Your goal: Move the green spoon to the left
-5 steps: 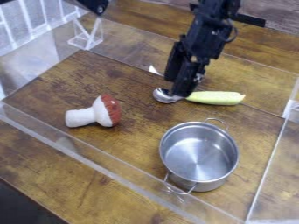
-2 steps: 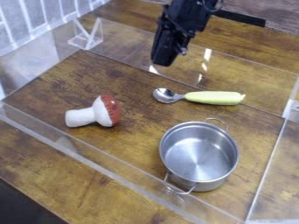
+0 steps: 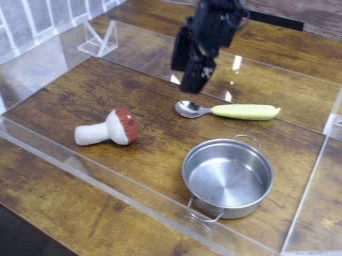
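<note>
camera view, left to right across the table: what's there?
mushroom → gripper → pot → green spoon

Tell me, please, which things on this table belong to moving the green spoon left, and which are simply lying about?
Part of the job:
- green spoon
- gripper, above the spoon's bowl, holding nothing

Just lying about:
- toy mushroom
- steel pot
- clear stand at the back
</note>
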